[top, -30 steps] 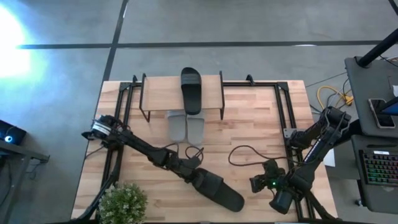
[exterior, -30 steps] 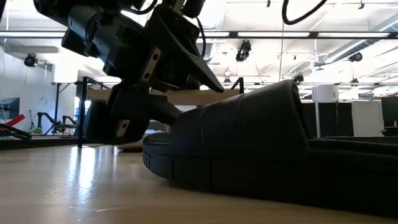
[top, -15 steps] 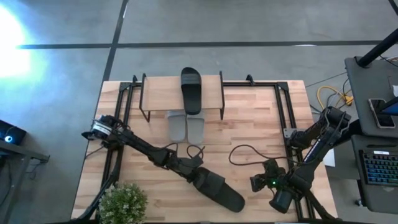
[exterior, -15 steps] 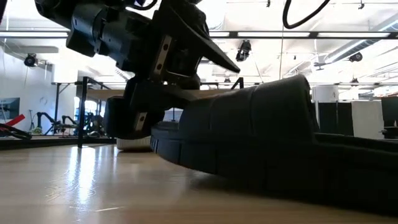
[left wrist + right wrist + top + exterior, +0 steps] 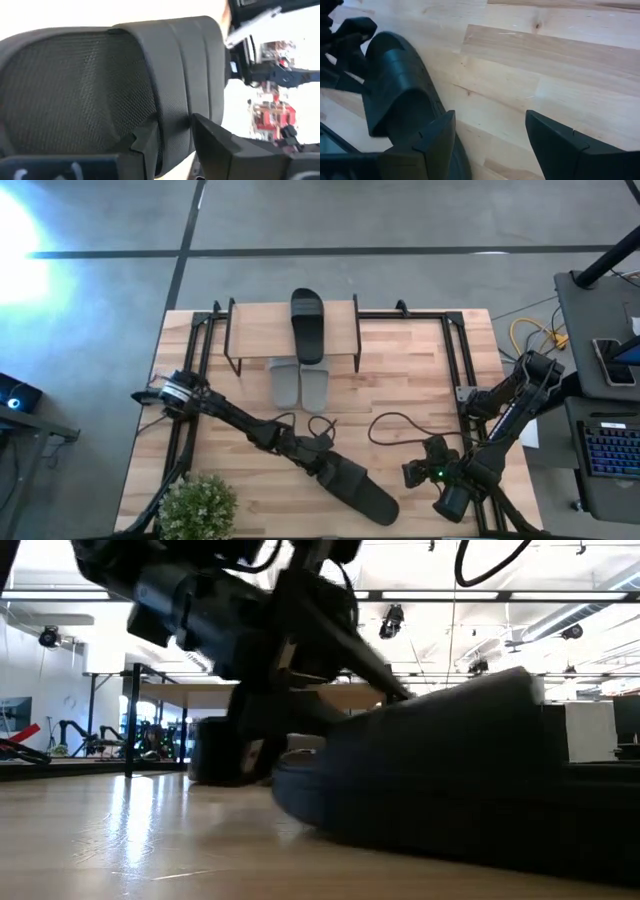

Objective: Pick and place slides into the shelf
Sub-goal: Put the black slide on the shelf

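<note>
The dark slide (image 5: 357, 489) lies on the table's (image 5: 420, 380) near edge, its long axis diagonal, one end toward the left arm and the other toward the near right. The left gripper (image 5: 175, 142) is still closing on the strap's edge with half-closed fingers. The right gripper (image 5: 490, 145) hangs partly open beside it, holding nothing.

I can read no words, brand marks, numbers or signs anywhere around me. The strap of the dark sandal (image 5: 165, 75) in front of my left wrist camera carries only plain ribs and a mesh lining, with no lettering on it.
</note>
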